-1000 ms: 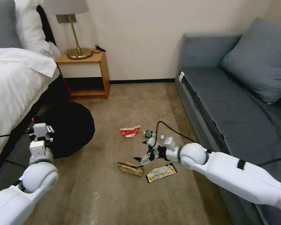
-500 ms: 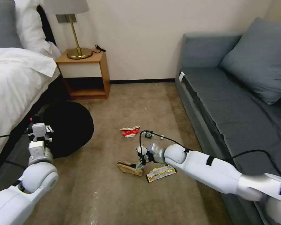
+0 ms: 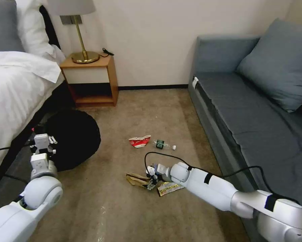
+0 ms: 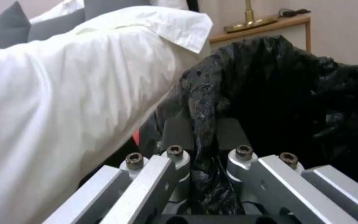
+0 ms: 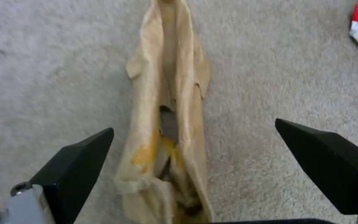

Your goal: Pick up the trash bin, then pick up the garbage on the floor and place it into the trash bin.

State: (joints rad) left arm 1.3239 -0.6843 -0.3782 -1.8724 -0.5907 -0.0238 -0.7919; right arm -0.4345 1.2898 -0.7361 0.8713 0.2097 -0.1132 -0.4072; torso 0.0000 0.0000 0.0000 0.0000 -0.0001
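Carpet lies littered betw. bed and sofa. Trash bin sits by bed edge, left claw clenched on its black liner. Right claw is spread wide, straddling brown paper; head view adds wrapper, carton, bottle.
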